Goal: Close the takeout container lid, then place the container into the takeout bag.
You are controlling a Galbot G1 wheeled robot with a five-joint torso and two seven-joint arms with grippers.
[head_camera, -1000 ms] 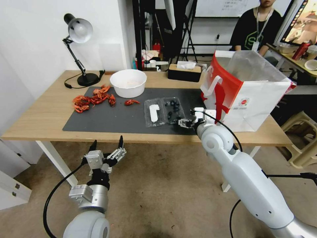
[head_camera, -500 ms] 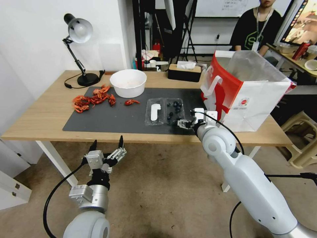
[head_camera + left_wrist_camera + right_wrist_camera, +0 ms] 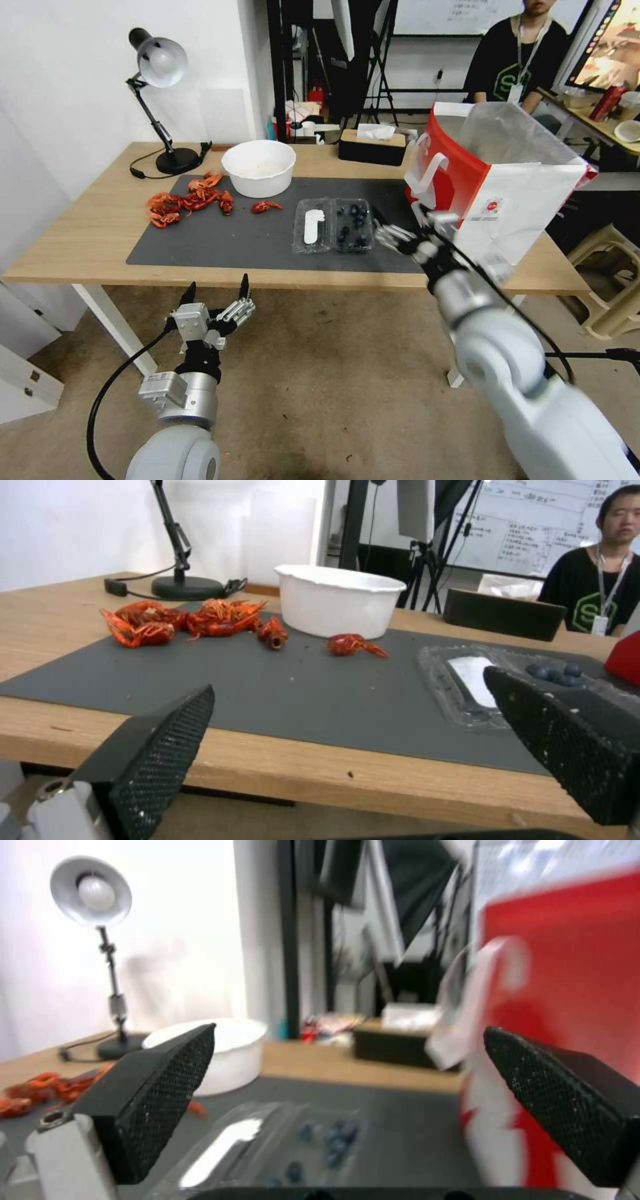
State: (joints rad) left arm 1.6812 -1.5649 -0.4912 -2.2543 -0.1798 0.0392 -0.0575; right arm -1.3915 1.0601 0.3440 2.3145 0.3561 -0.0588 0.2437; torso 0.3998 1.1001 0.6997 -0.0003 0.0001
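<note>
Grey mat (image 3: 220,243): takeout container (image 3: 333,225) open; right gripper (image 3: 390,235) blurred.

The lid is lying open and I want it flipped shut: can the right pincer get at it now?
Probably yes. The right pincer is open beside the takeout container, and the lid lies flat just past the tray.
</note>
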